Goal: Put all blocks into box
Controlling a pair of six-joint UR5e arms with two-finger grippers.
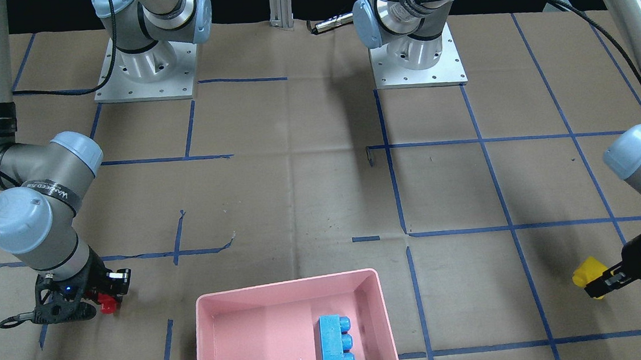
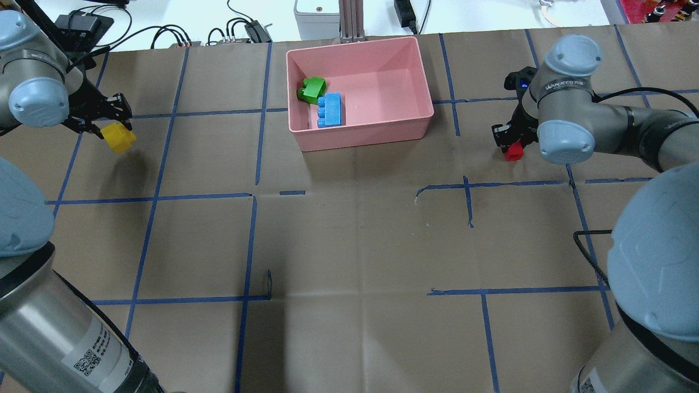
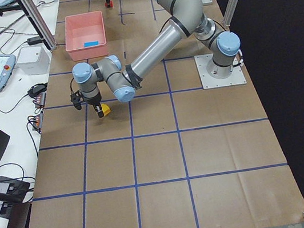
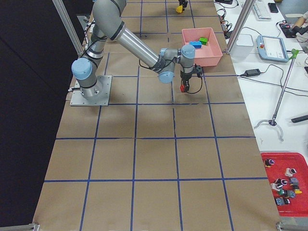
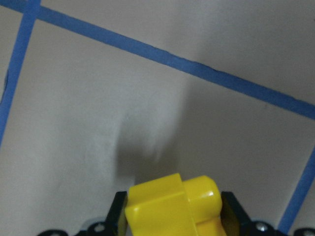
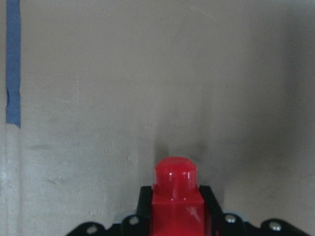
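The pink box stands at the table's far middle; it also shows in the front view. A light-blue three-stud block and a green block lie inside it. My left gripper is shut on the yellow block and holds it above the table, far left of the box. The left wrist view shows the yellow block between the jaws. My right gripper is shut on the small red block, right of the box. The right wrist view shows the red block clamped above the paper.
Brown paper with blue tape lines covers the table. Cables and devices lie beyond the far edge. The arm bases stand at the robot's side. A red tray of small parts sits off the table.
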